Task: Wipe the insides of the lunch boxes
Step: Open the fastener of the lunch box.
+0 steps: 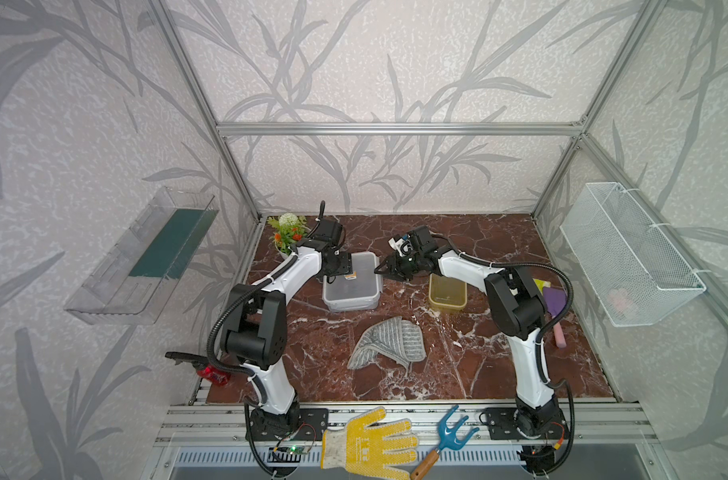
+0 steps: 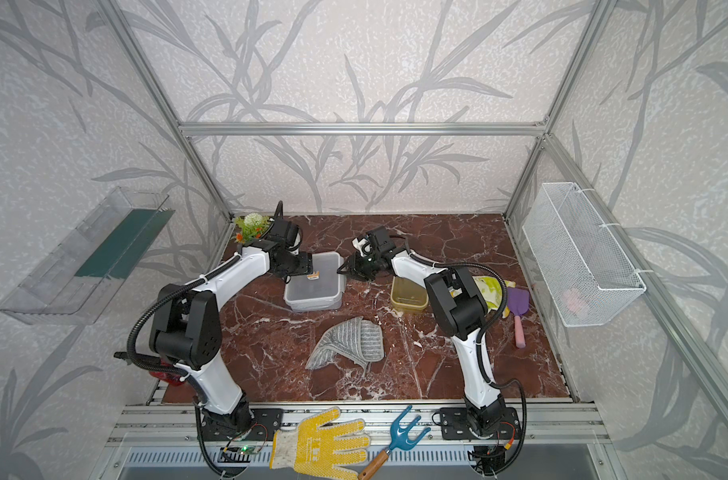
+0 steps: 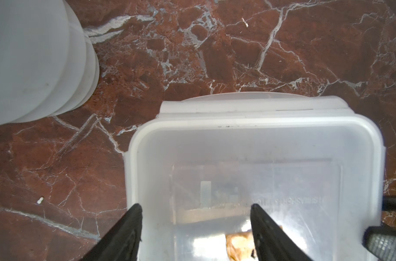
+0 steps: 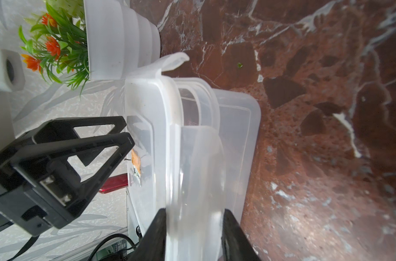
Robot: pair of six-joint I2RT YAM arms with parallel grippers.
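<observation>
Right wrist view: right gripper (image 4: 194,211) grips the side latch flap (image 4: 201,169) of the large clear greyish plastic lunch box (image 4: 237,135), lidded, on the red marble surface (image 4: 328,135); left gripper (image 3: 195,205) spread wide above its lid (image 3: 249,146).

Bright, even light, soft shadows, edges bowed in both top views (wrist close-ups slightly blurred).

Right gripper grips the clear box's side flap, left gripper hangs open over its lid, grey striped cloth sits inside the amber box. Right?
No: the striped cloth is not inside the amber box; it lies crumpled on the table, as both top views show. The rest holds.
</observation>
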